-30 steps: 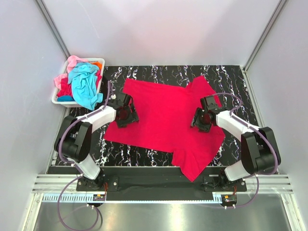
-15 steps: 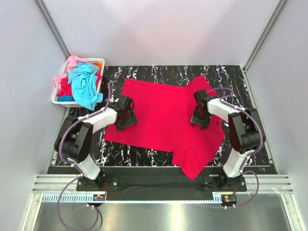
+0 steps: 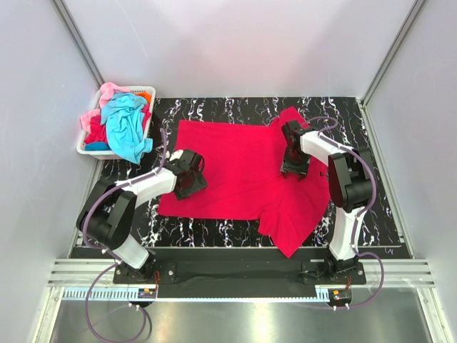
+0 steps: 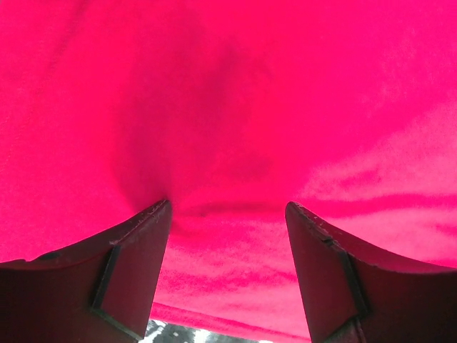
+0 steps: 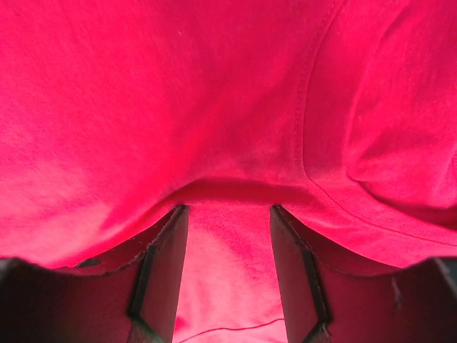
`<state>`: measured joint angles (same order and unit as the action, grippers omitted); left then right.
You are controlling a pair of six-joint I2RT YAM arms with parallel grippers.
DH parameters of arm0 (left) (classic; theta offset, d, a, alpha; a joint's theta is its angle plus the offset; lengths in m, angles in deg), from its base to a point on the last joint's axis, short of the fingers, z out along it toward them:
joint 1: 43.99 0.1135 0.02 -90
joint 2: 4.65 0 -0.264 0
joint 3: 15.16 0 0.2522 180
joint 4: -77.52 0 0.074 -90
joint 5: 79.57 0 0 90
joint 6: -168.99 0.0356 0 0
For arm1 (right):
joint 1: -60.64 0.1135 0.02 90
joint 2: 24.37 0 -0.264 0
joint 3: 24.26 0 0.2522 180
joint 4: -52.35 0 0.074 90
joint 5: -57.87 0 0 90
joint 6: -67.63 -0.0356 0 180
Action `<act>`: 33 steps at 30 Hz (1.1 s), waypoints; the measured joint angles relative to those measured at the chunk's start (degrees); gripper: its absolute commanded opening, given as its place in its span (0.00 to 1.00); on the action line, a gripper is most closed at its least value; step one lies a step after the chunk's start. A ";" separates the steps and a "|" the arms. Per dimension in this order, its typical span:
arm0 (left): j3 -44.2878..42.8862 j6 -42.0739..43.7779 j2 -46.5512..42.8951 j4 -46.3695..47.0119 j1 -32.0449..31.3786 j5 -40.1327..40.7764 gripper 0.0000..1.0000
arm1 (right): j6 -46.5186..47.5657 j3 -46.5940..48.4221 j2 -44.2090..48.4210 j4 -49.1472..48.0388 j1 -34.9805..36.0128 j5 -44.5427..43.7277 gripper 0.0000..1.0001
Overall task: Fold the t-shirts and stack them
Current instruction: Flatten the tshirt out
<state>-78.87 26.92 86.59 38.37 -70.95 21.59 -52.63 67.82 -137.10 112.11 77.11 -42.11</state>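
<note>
Black marbled table [image 3: 214,107]: I see the crimson t-shirt [image 3: 243,171] lying flat, body running left-right. My left claw [image 3: 187,175] and right claw [image 3: 294,161] press opposite ends, both spread open.

Place: a robot test cell in a lab.
Walls: plain pale panels [image 3: 250,43] framed by aluminium posts [image 3: 77,43].
Desk: black marbled desk [image 3: 235,107], bare of furnishings.
Rig: metal rail [image 3: 235,275] at the near edge, two arm bases [image 3: 136,268] bolted there.

A spread t-shirt [image 3: 239,168] is lying across the middle of the surface [image 3: 214,107], the left hand [image 3: 189,174] resting on its left part and the right hand [image 3: 293,158] on its far right, while a basket [image 3: 86,148] holding heaped t-shirts [image 3: 125,125] is sitting at the far-left corner.
</note>
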 measured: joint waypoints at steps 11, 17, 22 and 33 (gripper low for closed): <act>-4.55 -6.67 4.76 -1.31 -11.93 1.09 0.70 | 4.92 10.97 -7.10 1.97 -3.21 -0.02 0.57; -5.97 -9.16 5.64 -1.73 -13.70 1.25 0.70 | 5.22 8.31 -5.66 1.33 -3.48 -0.07 0.57; -5.70 -12.59 4.85 -2.58 -13.94 2.84 0.70 | 5.16 1.79 -1.09 1.16 -3.48 -1.44 0.57; 0.55 -17.73 -1.57 -10.47 -14.60 7.39 0.70 | 4.37 -4.92 4.44 1.55 -4.02 -4.46 0.55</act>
<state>-78.32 9.19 85.02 27.90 -85.55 28.97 -48.26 62.91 -132.66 113.66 73.09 -46.56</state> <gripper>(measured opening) 0.700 0.557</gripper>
